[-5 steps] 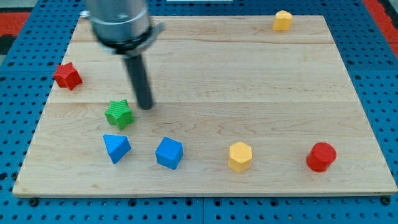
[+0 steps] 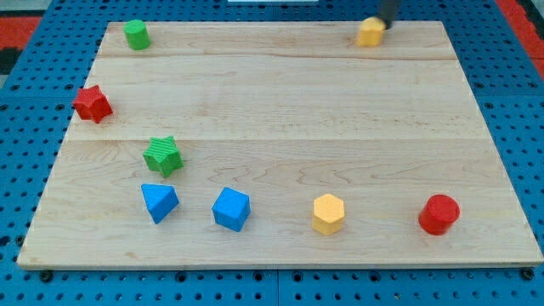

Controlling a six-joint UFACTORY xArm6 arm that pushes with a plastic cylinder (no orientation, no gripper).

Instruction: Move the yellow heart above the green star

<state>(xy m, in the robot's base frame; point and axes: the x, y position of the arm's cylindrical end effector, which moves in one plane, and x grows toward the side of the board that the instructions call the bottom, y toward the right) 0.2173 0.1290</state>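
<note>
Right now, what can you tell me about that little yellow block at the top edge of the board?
The yellow block is small and looks like smooth plastic; it is blurred, so I cannot make out its shape. It sits on the wooden board near the view's top edge, right of centre, far from the green star. My tip, a dark rod end, is at its upper right side, apparently touching it.

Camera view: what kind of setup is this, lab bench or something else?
Probably a lab tabletop pushing rig: a bare wooden board sits on a blue pegboard base, strewn with small coloured blocks like the green star. My tip is beside the yellow heart.
</note>
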